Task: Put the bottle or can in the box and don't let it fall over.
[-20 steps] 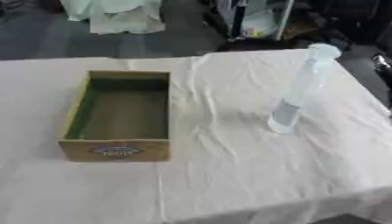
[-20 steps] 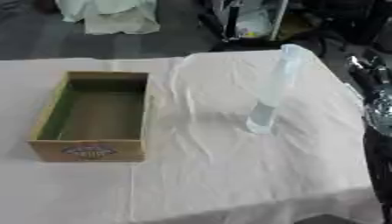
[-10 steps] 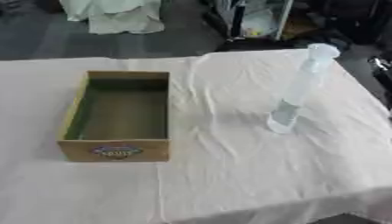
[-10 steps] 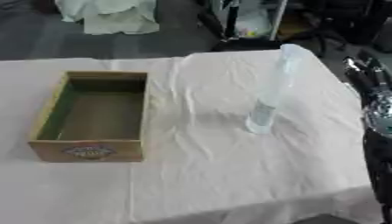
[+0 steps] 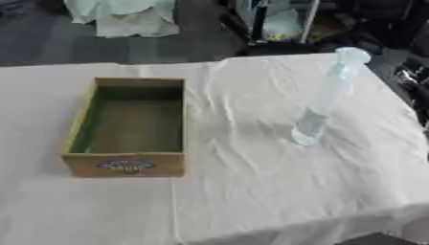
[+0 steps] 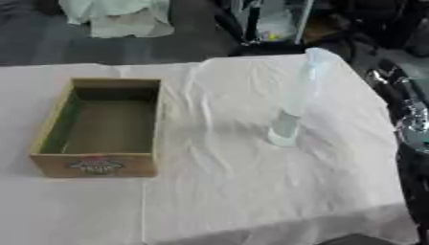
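My right robot hand [image 6: 412, 127] shows only as a dark, shiny shape at the surface's right edge; I cannot tell how its fingers stand, and it holds nothing. The clear bottle [image 5: 325, 98] stands tall and narrow right of centre, well apart from the empty wooden box [image 5: 130, 127] toward the left edge. It looks light, slick and tippy, so I'd grasp it low on the body.

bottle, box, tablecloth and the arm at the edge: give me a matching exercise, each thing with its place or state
Things:
1. bottle
2. box
3. tablecloth
4. robot arm

States:
A. empty, on the left
B. dark and silver, at the right edge
C. white and wrinkled
D. clear, standing upright on the right

Pairs: 1-D, 2-A, 3-C, 4-B
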Motion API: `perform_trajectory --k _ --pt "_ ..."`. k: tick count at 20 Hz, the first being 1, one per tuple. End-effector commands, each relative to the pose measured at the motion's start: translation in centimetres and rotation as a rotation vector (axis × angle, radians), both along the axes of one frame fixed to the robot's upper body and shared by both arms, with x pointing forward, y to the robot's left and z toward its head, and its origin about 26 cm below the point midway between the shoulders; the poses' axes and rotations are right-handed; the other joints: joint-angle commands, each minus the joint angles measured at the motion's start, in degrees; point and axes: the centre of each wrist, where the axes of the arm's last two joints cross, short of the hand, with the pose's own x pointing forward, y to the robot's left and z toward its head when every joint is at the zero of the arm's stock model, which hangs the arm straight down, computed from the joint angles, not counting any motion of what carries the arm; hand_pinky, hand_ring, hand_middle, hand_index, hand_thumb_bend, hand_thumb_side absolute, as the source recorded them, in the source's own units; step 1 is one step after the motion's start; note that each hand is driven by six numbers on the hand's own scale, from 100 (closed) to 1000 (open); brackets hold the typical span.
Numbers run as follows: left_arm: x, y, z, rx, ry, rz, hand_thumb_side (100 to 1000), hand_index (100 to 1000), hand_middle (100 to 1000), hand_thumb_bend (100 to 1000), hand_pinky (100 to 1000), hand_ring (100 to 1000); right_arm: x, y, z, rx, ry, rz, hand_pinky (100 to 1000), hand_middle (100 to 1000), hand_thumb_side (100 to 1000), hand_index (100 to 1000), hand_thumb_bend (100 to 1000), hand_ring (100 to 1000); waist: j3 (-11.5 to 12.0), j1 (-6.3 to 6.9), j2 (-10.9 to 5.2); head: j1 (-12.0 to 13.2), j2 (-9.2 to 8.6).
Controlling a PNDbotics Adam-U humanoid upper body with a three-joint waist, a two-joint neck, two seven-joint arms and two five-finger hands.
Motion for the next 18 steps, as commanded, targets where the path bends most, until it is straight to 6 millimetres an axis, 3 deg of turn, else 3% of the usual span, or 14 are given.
perform_trajectory --k 1,18 --pt "-0.1 0.6 0.8 0.033 -0.021 0.013 788 771 1000 100 1000 1000 -0.3 -1.4 1.6 -0.037 -0.028 0.03 1000 1000 470 1000 100 1000 -0.2 0.11 -0.46 -0.1 0.02" --pt "-0.1 0.7 0.6 0.041 -0.017 0.015 792 771 1000 100 1000 1000 -1.7 -2.2 -0.9 -0.045 0.007 0.149 1000 1000 470 1000 100 1000 -0.4 0.13 -0.28 -0.2 0.29"
